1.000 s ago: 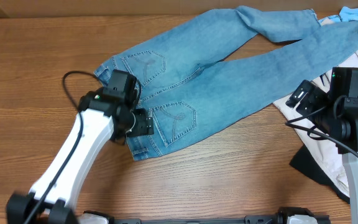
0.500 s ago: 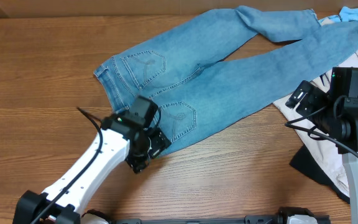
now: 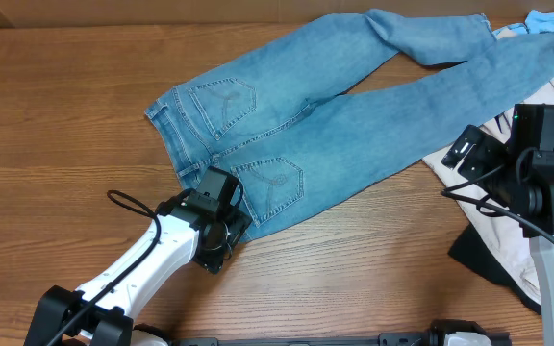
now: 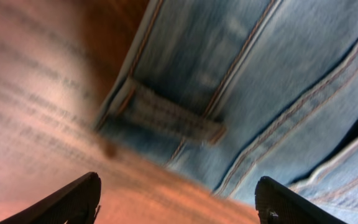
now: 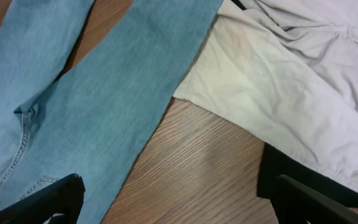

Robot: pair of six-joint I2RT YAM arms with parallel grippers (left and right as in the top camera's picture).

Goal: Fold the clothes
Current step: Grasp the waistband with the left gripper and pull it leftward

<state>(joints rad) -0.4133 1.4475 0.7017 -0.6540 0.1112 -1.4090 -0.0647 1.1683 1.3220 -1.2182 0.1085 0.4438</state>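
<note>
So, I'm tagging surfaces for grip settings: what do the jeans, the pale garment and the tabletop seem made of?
The jeans look like faded denim: contrast double stitching, belt loop. The pale garment seems thin smooth woven cloth, softly creased. The table looks like matte wood or laminate: streaky grain.

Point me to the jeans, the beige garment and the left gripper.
jeans (image 3: 354, 135), overhead view, thigh of the lower leg.
beige garment (image 5: 278, 81), right wrist view, its flat middle.
left gripper (image 4: 179, 202), left wrist view, midway between its fingertips.

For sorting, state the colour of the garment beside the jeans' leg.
Pale beige garment; best in the right wrist view.
</note>
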